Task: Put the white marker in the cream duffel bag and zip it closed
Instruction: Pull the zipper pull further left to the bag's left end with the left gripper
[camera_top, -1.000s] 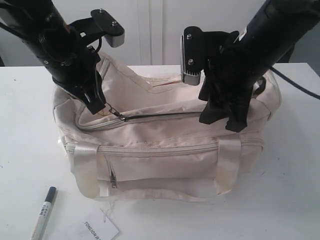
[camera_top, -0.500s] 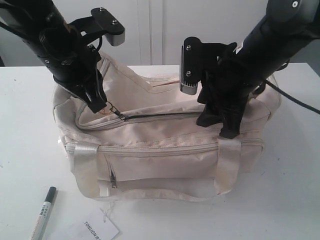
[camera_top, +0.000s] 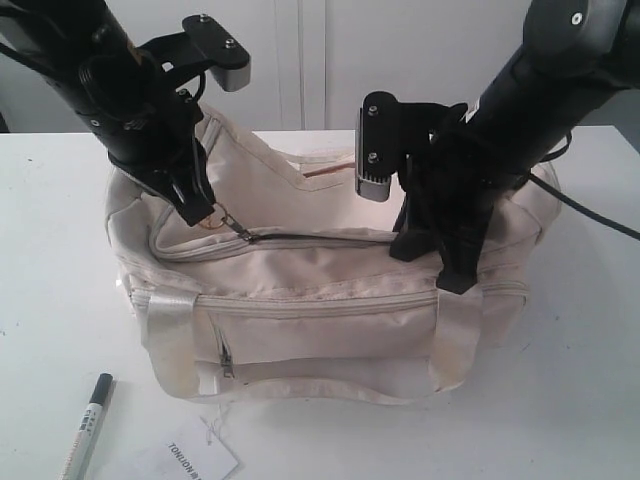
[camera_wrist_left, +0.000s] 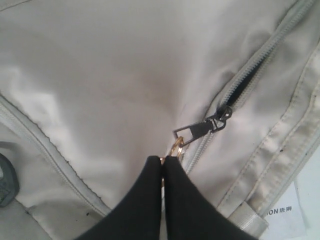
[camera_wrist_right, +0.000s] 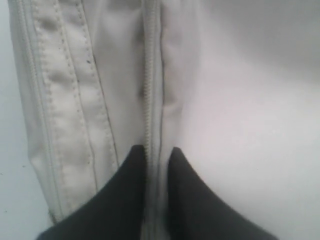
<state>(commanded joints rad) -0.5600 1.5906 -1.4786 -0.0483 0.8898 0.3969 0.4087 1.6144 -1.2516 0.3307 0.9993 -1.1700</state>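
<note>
**Operator:** Where is the marker?

**Inspector:** Your white marker (camera_top: 88, 425) lies on the table (camera_top: 580, 380), outside the cream duffel bag (camera_top: 330, 300). It is off the bag's near left corner, just beside a paper tag (camera_top: 200, 458), with its dark cap pointing to the far side.

**Operator:** And the grippers?

**Inspector:** Your left gripper (camera_wrist_left: 162, 161) is clenched on the gold ring pull (camera_wrist_left: 176, 146) at the left end of the top zip (camera_wrist_left: 247, 80). The zip shows a dark slit to the right of the slider. Your right gripper (camera_wrist_right: 156, 152) is down on the right part of the bag's top. Its jaws are pinched narrowly on a ridge of fabric along the zip seam.
</note>
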